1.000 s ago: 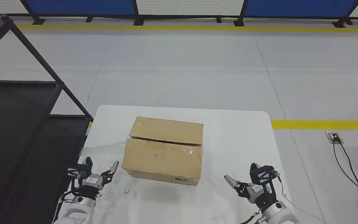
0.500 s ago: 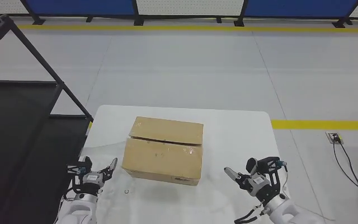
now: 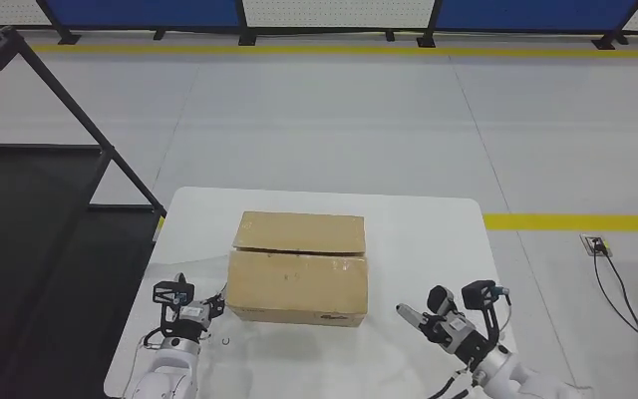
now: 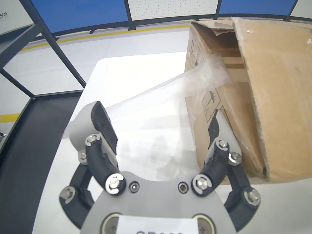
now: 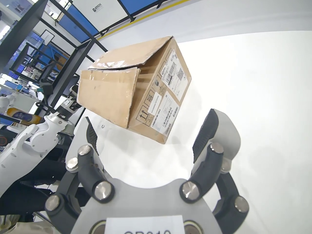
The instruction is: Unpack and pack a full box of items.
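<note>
A brown cardboard box (image 3: 298, 269) sits mid-table with its top flaps folded over, not sealed; a strip of clear tape (image 4: 156, 98) trails from its left end onto the table. My left gripper (image 3: 195, 309) is open at the box's near left corner, one fingertip (image 4: 214, 125) touching the box's end face (image 4: 212, 93). My right gripper (image 3: 444, 321) is open off the box's near right corner, apart from the box (image 5: 136, 86), with nothing between its fingers. The box's inside is hidden.
The white table (image 3: 419, 249) has bare room to the right of the box and behind it. A small dark ring (image 3: 227, 344) lies near the front edge left of centre. A black metal rack (image 3: 60, 229) stands close along the table's left side.
The left gripper has moved right, up against the box's left end. The box has turned to lie squarer to the table and slid slightly right. The right gripper has edged left.
</note>
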Tool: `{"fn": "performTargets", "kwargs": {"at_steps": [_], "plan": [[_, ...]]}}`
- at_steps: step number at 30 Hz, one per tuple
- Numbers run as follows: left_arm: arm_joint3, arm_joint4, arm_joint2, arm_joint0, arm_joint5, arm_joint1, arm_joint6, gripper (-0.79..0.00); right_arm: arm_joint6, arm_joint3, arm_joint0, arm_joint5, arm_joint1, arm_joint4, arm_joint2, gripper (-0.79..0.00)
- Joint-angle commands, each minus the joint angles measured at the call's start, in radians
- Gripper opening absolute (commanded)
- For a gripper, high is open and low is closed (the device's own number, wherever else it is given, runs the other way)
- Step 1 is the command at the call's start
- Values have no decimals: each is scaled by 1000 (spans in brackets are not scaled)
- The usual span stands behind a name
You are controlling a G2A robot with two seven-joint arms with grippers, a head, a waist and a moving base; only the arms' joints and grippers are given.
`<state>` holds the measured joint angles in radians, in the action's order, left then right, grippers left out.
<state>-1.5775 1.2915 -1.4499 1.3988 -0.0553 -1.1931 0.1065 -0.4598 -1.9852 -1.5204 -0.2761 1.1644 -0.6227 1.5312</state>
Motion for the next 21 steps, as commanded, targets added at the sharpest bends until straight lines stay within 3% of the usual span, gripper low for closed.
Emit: {"fn": "performTargets", "kwargs": {"at_steps": [1, 5, 13, 21], "plan": [[-8, -5, -6, 6, -14, -2, 9, 0, -31, 12, 21, -32, -2, 41, -3, 0], [-32, -60, -39, 28, -34, -4, 27, 0, -106, 65, 99, -80, -6, 128, -4, 0], [-78, -183, -145, 89, -24, -4, 58, 0, -176, 223, 304, -79, -1, 202, -96, 0], [-107, -266, -232, 156, 58, -1, 85, 0, -208, 398, 481, -92, 16, 261, -225, 0]]}}
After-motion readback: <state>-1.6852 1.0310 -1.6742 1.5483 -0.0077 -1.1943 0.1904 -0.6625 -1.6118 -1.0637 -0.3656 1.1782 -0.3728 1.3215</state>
